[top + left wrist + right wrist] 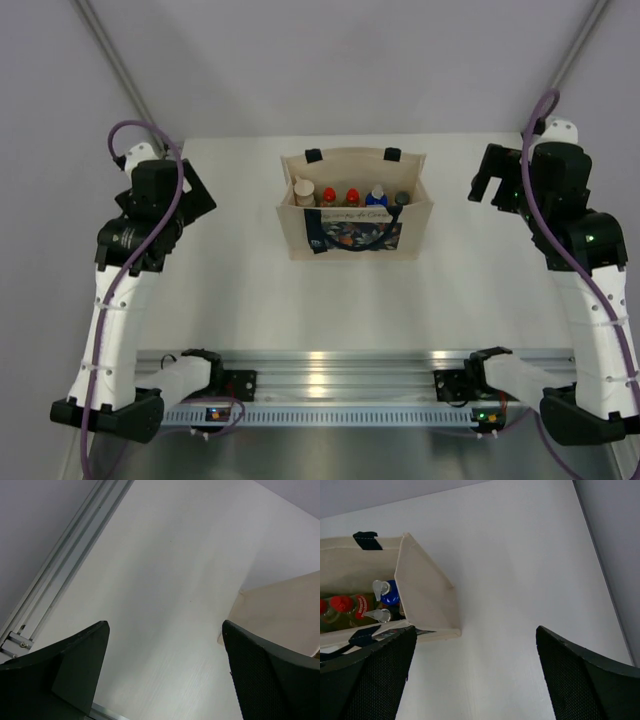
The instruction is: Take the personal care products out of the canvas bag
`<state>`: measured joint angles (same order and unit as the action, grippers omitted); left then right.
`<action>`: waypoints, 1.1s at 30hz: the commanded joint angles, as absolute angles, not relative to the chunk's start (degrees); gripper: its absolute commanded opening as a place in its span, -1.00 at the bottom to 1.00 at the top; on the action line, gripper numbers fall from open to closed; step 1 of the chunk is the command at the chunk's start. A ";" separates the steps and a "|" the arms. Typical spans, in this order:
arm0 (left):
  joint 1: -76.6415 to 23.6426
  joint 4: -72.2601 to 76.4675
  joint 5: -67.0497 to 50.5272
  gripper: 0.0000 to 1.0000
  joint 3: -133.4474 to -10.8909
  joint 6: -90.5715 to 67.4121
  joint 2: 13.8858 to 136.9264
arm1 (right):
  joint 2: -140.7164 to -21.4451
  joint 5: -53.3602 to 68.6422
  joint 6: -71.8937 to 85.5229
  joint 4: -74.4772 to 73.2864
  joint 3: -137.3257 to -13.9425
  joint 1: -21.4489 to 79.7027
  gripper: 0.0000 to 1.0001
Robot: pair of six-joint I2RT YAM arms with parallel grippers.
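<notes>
The beige canvas bag [355,205] with black handles and a dark floral panel stands upright at the table's far middle. Several small bottles stand inside it: a beige cap [304,189], two red caps [329,195], a blue cap [377,194] and a dark cap [401,198]. The right wrist view shows the bag's right end [425,590] with the blue cap [391,591] and a red cap [341,603]. My left gripper [195,190] is open and empty, left of the bag. My right gripper [490,180] is open and empty, right of the bag. The left wrist view shows only a bag corner [280,615].
An aluminium rail [330,385] with both arm bases runs along the table's near edge. It also shows in the left wrist view [60,555]. The white table [250,300] ends at grey walls behind and at both sides.
</notes>
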<state>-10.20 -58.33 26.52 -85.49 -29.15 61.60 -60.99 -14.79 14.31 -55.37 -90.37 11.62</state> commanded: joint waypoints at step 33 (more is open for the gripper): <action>-27.69 -54.67 14.94 0.75 -91.14 -70.75 78.39 | -59.33 -6.77 20.48 -54.14 -86.13 12.57 0.99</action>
<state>-27.62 -56.99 9.78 -89.76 -67.00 76.60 -61.10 -8.01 19.35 -55.27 -86.48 11.64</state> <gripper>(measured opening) 0.886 0.993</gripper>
